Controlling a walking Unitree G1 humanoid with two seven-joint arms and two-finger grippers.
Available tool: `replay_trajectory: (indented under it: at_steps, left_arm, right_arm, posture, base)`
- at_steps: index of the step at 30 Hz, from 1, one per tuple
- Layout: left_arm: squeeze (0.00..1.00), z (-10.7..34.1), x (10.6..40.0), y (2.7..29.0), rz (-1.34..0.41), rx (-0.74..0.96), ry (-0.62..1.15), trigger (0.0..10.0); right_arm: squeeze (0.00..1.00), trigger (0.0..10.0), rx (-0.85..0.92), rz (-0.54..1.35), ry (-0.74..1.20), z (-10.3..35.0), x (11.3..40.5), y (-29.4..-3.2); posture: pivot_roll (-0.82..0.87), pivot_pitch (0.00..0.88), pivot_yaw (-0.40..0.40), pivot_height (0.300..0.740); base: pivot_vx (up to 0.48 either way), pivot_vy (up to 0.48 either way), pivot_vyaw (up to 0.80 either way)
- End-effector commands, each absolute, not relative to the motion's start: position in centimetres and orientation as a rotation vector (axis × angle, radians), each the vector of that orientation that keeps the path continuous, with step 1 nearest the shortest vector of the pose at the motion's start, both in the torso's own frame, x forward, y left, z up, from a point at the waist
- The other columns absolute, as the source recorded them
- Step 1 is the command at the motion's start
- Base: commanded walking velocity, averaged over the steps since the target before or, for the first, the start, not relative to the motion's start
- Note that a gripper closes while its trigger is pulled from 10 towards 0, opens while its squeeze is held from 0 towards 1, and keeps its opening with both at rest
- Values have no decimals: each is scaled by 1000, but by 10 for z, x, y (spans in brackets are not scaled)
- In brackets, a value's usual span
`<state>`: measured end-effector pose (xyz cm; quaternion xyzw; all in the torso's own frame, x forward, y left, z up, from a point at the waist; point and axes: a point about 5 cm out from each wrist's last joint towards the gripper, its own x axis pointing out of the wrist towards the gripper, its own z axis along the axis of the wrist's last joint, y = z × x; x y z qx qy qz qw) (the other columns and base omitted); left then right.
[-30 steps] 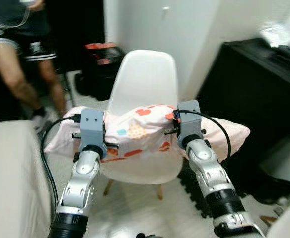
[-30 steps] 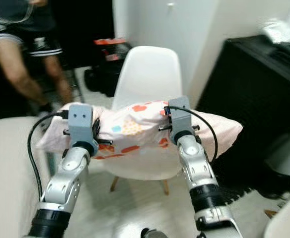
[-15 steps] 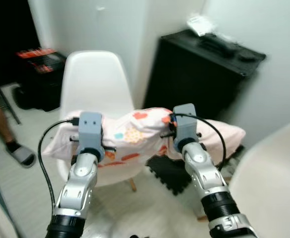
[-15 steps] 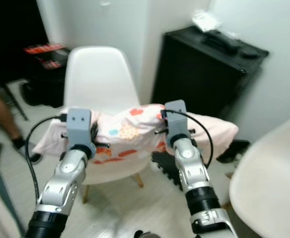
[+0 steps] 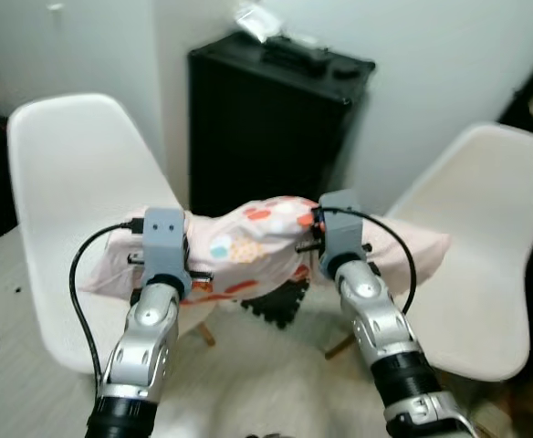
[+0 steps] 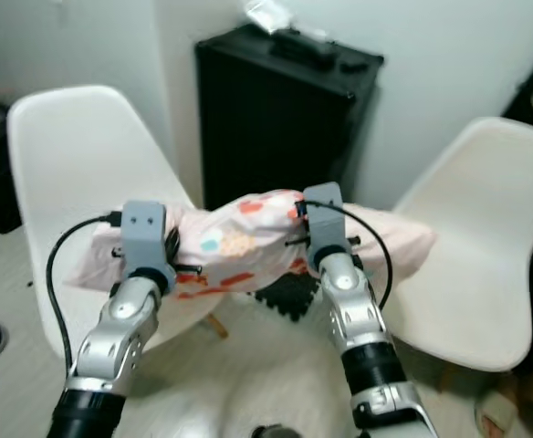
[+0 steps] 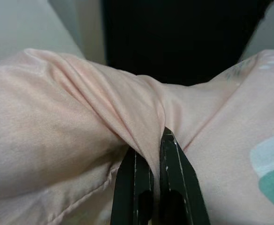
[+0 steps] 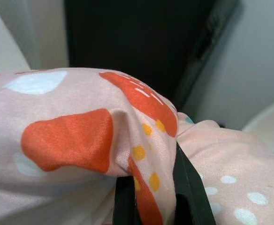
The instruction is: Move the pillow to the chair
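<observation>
I hold a pink patterned pillow [image 5: 257,242] raised in front of me, stretched between both arms. My left gripper [image 7: 148,154] has its black fingers nearly together, pinching a fold of the fabric. My right gripper [image 8: 153,185] is clamped on a bunched fold too. A white chair [image 5: 61,173] stands behind the pillow on my left, another white chair [image 5: 485,237] on my right, a black cabinet [image 5: 266,119] between them.

You are in a lived-in home room: two white shell chairs [image 5: 61,182] [image 5: 485,237] on wooden legs, a black cabinet [image 5: 266,128] against a pale wall, light flooring.
</observation>
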<state>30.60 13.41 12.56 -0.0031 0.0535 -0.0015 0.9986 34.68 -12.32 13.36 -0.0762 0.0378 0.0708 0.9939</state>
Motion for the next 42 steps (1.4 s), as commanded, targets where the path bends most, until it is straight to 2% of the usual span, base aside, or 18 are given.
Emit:
replay_trajectory:
  at_steps: [1, 33, 35, 42]
  left_arm:
    - [0, 127, 305, 127, -36, -15, 102, 10000]
    - [0, 134, 305, 128, -22, -31, 67, 10000]
    - [0, 134, 305, 127, -21, -40, 63, 10000]
    - [0, 137, 305, 128, -19, -45, 50, 10000]
  right_arm:
    - [0, 10000, -156, 132, 21, 146, 348, -124]
    - [0, 10000, -176, 95, 32, 143, 347, -128]
    - [0, 10000, -214, 124, 15, 145, 349, -124]
    - [0, 10000, -181, 137, -14, 149, 349, -122]
  posture:
    - [-20, 119, -65, 740]
    - [-20, 117, -71, 740]
    - [-18, 104, -75, 740]
    - [-15, 94, -76, 740]
  base:
    - [0, 0, -800]
    - [0, 0, -800]
    - [0, 0, 0]
    - [0, 0, 0]
